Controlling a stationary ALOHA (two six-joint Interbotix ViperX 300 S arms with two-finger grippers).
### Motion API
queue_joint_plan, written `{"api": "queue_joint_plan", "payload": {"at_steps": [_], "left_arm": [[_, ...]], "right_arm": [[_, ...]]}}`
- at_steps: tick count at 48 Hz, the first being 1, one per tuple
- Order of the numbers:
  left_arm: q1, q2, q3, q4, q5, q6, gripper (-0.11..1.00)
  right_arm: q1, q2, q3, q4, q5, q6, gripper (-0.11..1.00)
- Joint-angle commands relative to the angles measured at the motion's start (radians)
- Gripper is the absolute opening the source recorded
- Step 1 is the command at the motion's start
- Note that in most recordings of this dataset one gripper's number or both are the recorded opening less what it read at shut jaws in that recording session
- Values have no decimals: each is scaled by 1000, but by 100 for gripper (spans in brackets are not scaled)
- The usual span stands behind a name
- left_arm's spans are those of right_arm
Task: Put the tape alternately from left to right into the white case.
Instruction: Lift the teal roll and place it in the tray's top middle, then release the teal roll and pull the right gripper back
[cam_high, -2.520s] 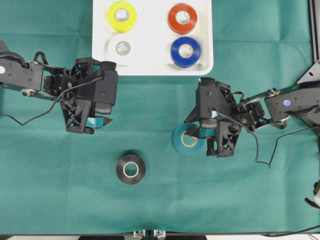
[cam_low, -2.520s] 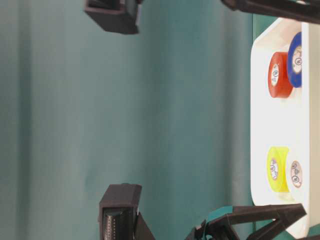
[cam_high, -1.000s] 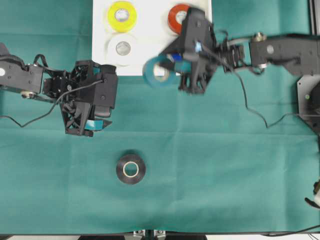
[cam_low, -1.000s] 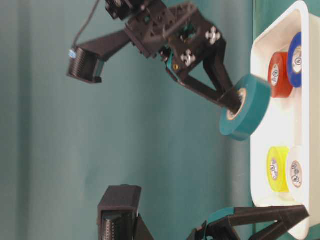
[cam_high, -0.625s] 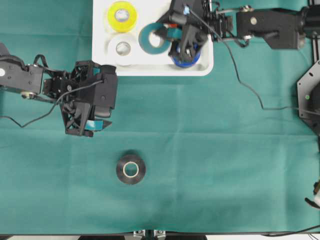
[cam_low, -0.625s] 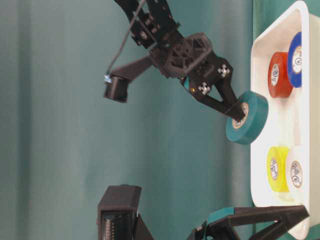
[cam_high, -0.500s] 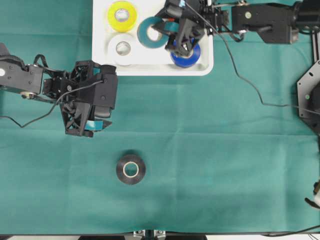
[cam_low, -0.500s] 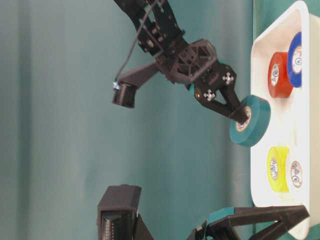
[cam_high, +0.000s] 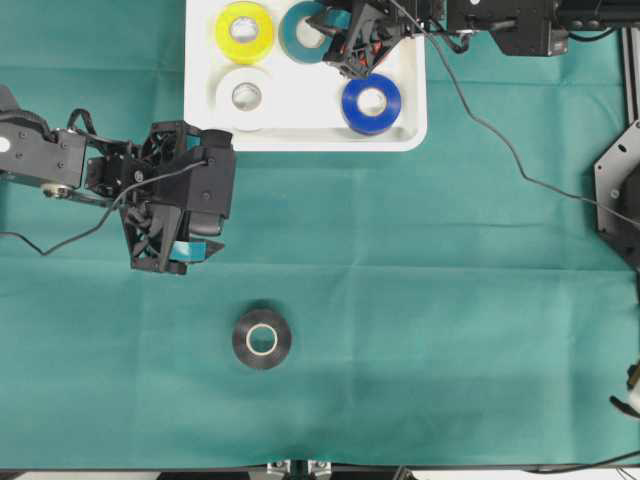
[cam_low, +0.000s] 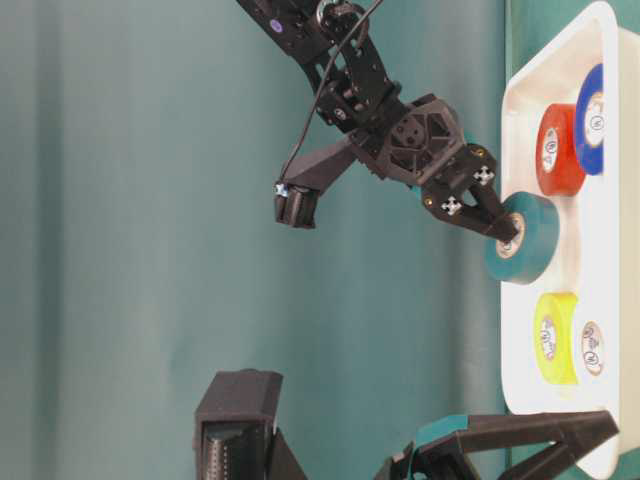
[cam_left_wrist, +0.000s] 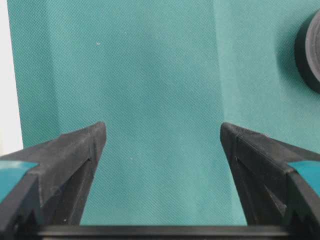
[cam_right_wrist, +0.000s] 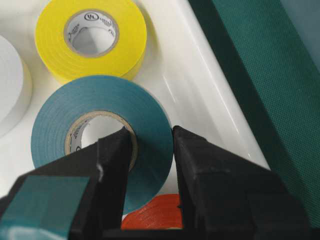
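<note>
Teal roll (cam_right_wrist: 100, 137) hangs pinched in our right tool (cam_right_wrist: 152, 150), one jaw inside its pale core and one outside on the wall, low over the white case (cam_high: 300, 130) between the yellow roll (cam_high: 245, 30) and the red-orange roll (cam_low: 560, 150). White roll (cam_high: 245, 96) and blue roll (cam_high: 371, 102) already lie in the case. Our left tool (cam_left_wrist: 160, 155) waits spread wide above the green tabletop (cam_high: 430, 300), holding nothing. Black roll (cam_high: 262, 338) lies flat on the cloth, well apart from the case. We judge these rolls light, stiff and glossy, so gripping through the core wall should hold better than squeezing the slick outer face.
</note>
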Motion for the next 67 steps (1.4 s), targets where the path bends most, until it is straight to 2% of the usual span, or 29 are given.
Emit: {"api": "queue_joint_plan", "payload": {"at_steps": [1, 26, 28, 35, 37, 43, 56, 67], "left_arm": [[-3, -18, -20, -3, -5, -2, 71], [-8, -18, -20, -3, -5, -2, 71], [-8, -18, -20, -3, -5, -2, 71], [-9, -18, -20, -2, -5, -2, 71], [-9, -18, -20, -3, -5, -2, 71], [-9, -18, -20, -2, -5, -2, 71], [-12, -18, -20, -2, -5, -2, 71], [-15, -17, -23, -3, -5, -2, 71]], "right_arm": [[-5, -17, -23, -3, -9, -2, 29], [-5, -18, -21, -11, -3, -3, 30], [-3, -18, -20, -11, 2, 0, 37], [-5, -18, -21, -11, 14, 2, 79], [-3, -18, -21, -11, 12, 2, 87], [0, -25, -20, -11, 8, 2, 75], [23, -77, 9, -11, 8, 2, 76], [84, -155, 64, -11, 6, 2, 76]]}}
